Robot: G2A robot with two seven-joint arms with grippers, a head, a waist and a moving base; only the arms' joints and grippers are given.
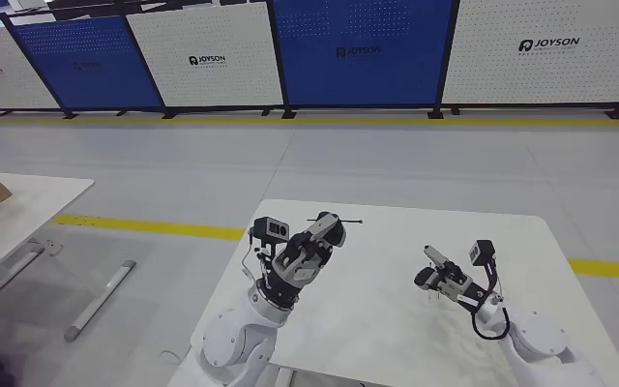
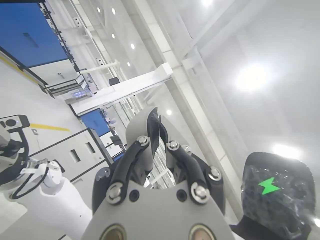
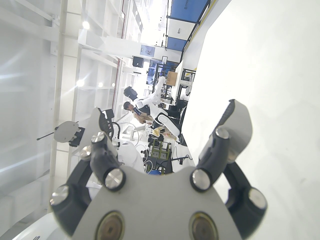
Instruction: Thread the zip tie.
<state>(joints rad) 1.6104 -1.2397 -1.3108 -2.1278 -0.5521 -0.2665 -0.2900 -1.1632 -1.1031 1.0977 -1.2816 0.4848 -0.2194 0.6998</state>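
Over the 10 o'clock part of the smooth white table (image 1: 387,329), with its rounded corners, the left gripper (image 1: 327,226) is clenched on the zip tie (image 1: 350,222), a thin black strip lying level and poking out toward 3 o'clock. Its ribbed black pads (image 2: 153,128) press together. Between 3 and 4 o'clock from it, the right gripper (image 1: 429,269) hangs released, its grey metal fingers spread wide.

Top: from overhead, down and forward over the table (image 1: 387,281), far off. Left wrist: close behind the left gripper (image 2: 156,118), tilted ceilingward. Right wrist: close behind the right gripper (image 3: 166,108), level along the table; shared with top: left gripper, zip tie (image 3: 45,136).
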